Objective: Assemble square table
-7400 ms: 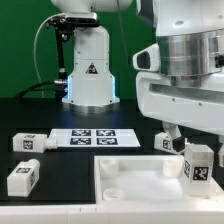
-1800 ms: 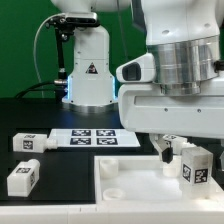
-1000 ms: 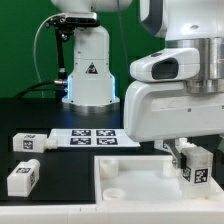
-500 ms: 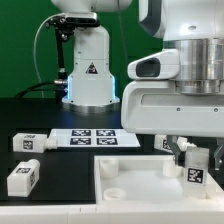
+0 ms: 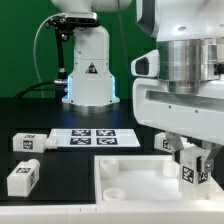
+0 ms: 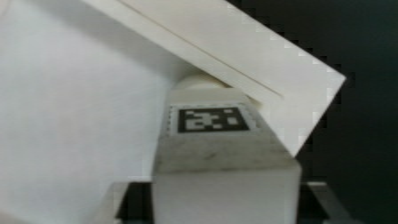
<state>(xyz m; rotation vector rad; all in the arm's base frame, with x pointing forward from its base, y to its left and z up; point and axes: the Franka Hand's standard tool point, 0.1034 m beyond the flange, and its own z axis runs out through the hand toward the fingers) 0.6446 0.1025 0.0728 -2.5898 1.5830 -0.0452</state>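
Observation:
My gripper (image 5: 192, 166) hangs over the front right corner of the square table top (image 5: 140, 190), a flat white plate with a round socket (image 5: 116, 193) near its front left corner. The jaws are shut on an upright white leg (image 5: 190, 162) with a black-and-white tag. In the wrist view the same leg (image 6: 222, 165) fills the gap of the gripper (image 6: 226, 205). A dark finger (image 6: 139, 200) presses on each side, and the table top (image 6: 71, 120) lies behind. The leg's lower end is hidden.
Two more tagged legs (image 5: 28, 142) (image 5: 22, 178) lie on the black table at the exterior view's left, and another leg (image 5: 164, 142) lies behind the gripper. The marker board (image 5: 92, 138) lies in front of the white robot base (image 5: 88, 75).
The jaws have closed onto the leg from both sides. The hand has shifted slightly, and the leg now stands a little more to the exterior view's left.

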